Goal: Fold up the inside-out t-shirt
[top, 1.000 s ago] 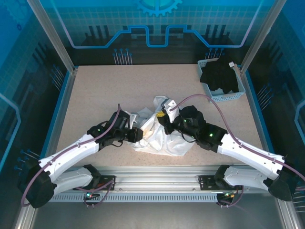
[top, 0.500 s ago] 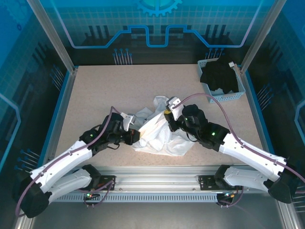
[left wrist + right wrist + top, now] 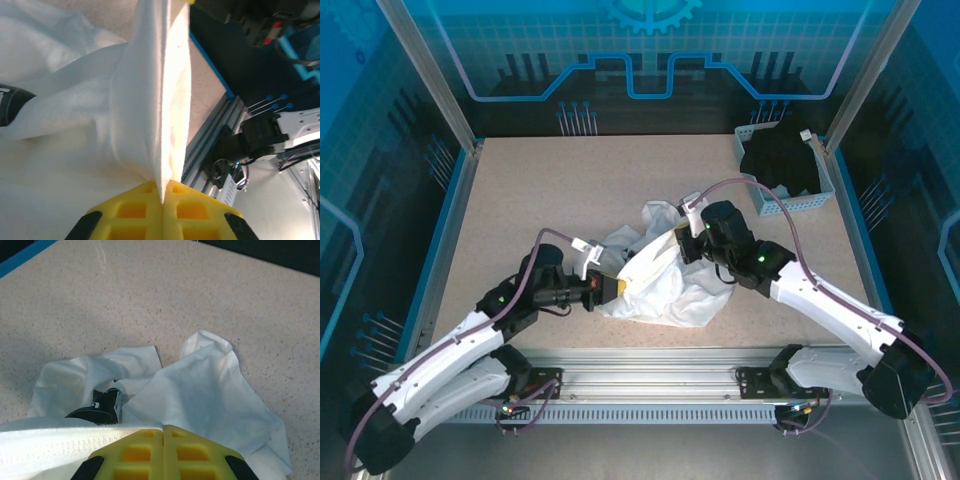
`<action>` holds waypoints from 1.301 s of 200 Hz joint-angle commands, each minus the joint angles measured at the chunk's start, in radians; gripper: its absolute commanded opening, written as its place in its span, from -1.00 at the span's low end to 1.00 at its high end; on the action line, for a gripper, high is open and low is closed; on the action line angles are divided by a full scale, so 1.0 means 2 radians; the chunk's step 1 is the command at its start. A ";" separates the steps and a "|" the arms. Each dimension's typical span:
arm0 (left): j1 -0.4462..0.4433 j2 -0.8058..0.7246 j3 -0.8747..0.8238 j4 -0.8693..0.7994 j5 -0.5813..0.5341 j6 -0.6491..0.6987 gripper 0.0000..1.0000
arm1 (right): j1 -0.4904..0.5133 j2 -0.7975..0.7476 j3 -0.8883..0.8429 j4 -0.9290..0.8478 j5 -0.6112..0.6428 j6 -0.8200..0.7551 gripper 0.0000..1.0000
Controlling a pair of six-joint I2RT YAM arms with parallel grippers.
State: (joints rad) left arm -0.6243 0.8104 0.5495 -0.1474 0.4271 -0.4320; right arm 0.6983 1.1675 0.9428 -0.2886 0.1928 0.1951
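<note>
Your left gripper (image 3: 162, 196) and right gripper (image 3: 163, 431) both clamped on t-shirt (image 3: 670, 288) hem. T-shirt bunched on tabletop (image 3: 520, 190); you've all folds left.

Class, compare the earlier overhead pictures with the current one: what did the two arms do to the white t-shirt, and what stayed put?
The left fingers closed on an edge of the thin white cotton t-shirt. The right fingers, shut on the cloth throughout, moved farther and rightward, drawing a band of shirt taut between the arms. The blue plastic basket holding the black garment did not move.
</note>
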 commanded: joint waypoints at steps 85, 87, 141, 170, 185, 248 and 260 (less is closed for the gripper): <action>-0.064 0.130 0.074 -0.062 -0.099 0.081 -0.49 | -0.039 0.061 0.020 0.005 -0.097 0.030 -1.00; -0.064 0.130 0.074 -0.062 -0.099 0.081 -0.48 | -0.039 0.062 0.019 0.005 -0.097 0.030 -1.00; -0.107 0.143 0.066 -0.013 -0.091 0.062 -0.23 | -0.051 0.069 0.022 0.006 -0.108 0.034 -1.00; -0.138 0.214 0.091 -0.001 -0.120 0.036 -0.15 | -0.055 0.072 0.022 0.008 -0.115 0.034 -1.00; -0.147 0.243 0.103 -0.001 -0.143 0.024 -0.10 | -0.057 0.071 0.020 0.007 -0.117 0.034 -1.00; -0.154 0.324 0.138 0.014 -0.164 0.016 0.04 | -0.063 0.066 0.011 0.012 -0.122 0.034 -1.00; -0.153 0.330 0.144 0.018 -0.162 0.017 0.04 | -0.064 0.066 0.010 0.012 -0.123 0.034 -1.00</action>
State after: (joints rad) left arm -0.9260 1.4464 0.7914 -0.1436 0.1261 -0.3908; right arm 0.5858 1.3056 0.9607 -0.2760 -0.0353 0.2516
